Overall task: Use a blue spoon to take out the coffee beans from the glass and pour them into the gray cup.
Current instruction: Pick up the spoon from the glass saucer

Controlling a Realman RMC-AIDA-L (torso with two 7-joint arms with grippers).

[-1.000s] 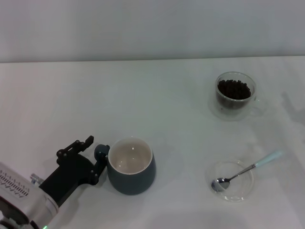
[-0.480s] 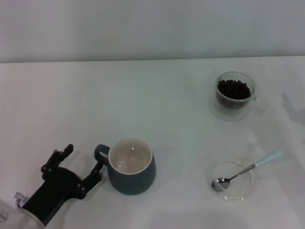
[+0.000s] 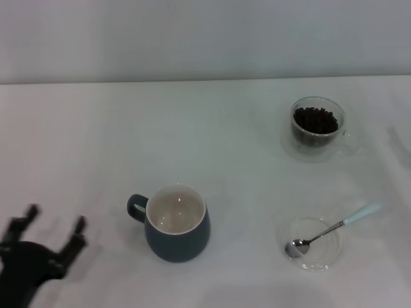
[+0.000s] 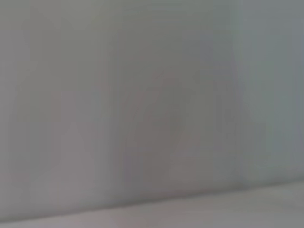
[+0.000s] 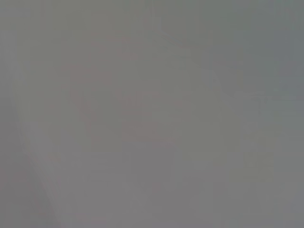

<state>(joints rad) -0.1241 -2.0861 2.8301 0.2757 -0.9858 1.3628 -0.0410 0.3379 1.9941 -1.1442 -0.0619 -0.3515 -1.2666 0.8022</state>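
Nothing scooped: coffee beans [image 3: 314,120] fill glass [image 3: 317,128], gray cup [image 3: 176,223] empty, blue spoon [image 3: 334,227] untouched in dish [image 3: 314,244]. Left claw [image 3: 52,227] spread wide, empty.

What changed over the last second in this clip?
The left claw let go of the gray cup handle and pulled back toward the robot's left, now open and clear of it. The cup, the blue spoon on the clear dish and the glass of coffee beans stayed put.
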